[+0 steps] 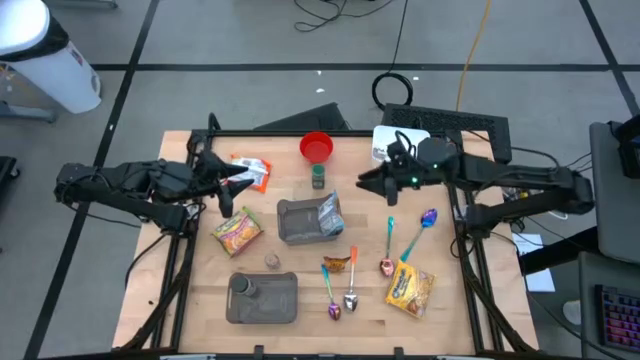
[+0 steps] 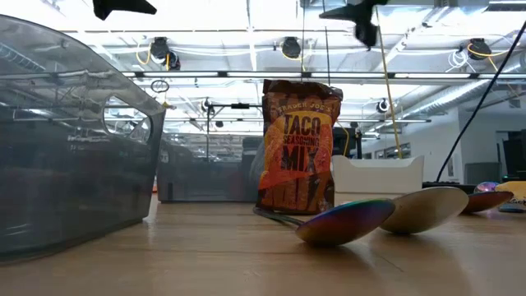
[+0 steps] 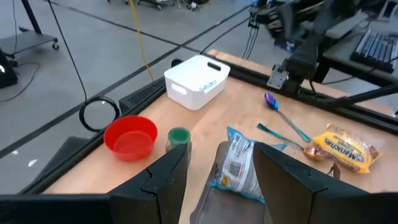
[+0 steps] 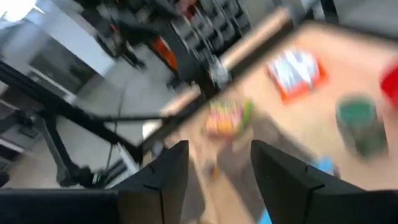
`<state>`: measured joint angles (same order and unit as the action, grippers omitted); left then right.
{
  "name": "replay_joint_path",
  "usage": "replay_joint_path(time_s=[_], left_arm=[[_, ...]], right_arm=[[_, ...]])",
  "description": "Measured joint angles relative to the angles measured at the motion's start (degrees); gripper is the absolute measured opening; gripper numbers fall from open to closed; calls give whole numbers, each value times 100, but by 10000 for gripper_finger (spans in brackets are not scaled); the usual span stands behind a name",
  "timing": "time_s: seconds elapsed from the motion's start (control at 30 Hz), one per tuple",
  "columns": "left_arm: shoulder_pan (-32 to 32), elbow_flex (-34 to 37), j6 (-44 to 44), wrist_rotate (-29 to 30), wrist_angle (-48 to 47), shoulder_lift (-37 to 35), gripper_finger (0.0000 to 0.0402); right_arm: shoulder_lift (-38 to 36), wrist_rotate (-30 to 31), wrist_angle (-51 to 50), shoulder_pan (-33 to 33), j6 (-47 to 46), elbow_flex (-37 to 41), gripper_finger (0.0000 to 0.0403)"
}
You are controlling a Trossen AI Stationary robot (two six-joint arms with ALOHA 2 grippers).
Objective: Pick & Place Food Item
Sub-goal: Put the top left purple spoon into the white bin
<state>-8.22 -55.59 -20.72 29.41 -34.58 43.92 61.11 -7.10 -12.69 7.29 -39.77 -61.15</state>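
Observation:
Several food packets lie on the wooden table (image 1: 300, 320): an orange-and-white one (image 1: 252, 170) at the far left, a yellow-pink one (image 1: 237, 231), a silver-blue bag (image 1: 328, 212) in a grey tray (image 1: 300, 222), a taco seasoning packet (image 1: 340, 264) standing upright (image 2: 298, 148), and a yellow one (image 1: 410, 288). My left gripper (image 1: 237, 183) is open and empty above the table, between the two left packets. My right gripper (image 1: 365, 182) is open and empty in the air, right of a green jar (image 1: 318, 176). In the left wrist view the silver-blue bag (image 3: 239, 168) shows between the open fingers (image 3: 217, 180).
A red bowl (image 1: 316, 147) and a white bin (image 1: 395, 142) stand at the far edge. A grey open container (image 1: 262, 298) sits near the front left. Several spoons (image 1: 350, 290) lie right of centre, one purple spoon (image 1: 428, 218) near the right rail.

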Motion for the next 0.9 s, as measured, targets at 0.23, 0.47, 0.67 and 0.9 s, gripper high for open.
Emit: replay_joint_path(time_s=[0.23, 0.47, 0.67, 0.9], left_arm=[[-7, 0, -602, -25, -294, 87, 191], [-16, 0, -1229, -608, -329, 456, 191], [-16, 0, -1932, -1214, -256, 968, 191], [-37, 0, -2193, -1898, 84, 1501, 191]], right_arm=[[-128, 804, -2041, -962, -1606, 135, 153], [-128, 1354, -2680, -2224, -3378, 646, 156], [-139, 1878, -2800, -3262, -4753, 1223, 150], [-139, 2782, -2789, -4295, -6122, 1514, 152]])
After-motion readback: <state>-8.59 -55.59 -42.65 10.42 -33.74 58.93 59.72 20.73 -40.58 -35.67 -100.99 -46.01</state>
